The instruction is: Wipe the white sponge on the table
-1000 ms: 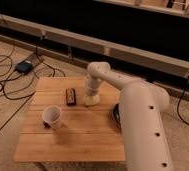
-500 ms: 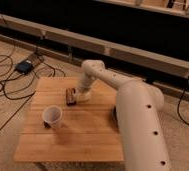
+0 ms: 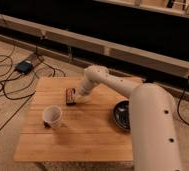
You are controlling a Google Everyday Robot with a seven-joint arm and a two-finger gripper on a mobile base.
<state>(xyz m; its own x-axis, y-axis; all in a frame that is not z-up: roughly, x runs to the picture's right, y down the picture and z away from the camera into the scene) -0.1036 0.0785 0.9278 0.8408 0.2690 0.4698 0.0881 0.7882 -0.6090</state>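
My gripper (image 3: 79, 98) is down on the light wooden table (image 3: 88, 132), at the far middle of its top. It sits right beside a dark brown bar (image 3: 70, 95). The white sponge (image 3: 83, 100) shows only as a small pale patch under the gripper's tip, mostly hidden by it. My pale arm reaches in from the lower right, over the table's right side. A white cup (image 3: 52, 116) stands upright at the front left, apart from the gripper.
A dark round bowl (image 3: 121, 114) sits at the table's right edge, partly behind my arm. Black cables (image 3: 8, 90) and a small dark box (image 3: 24, 66) lie on the floor to the left. A long dark wall base runs behind the table.
My gripper has slid left across the table top, from the middle towards the dark brown bar, and the pale sponge moved with it. The cup and bowl have not moved.
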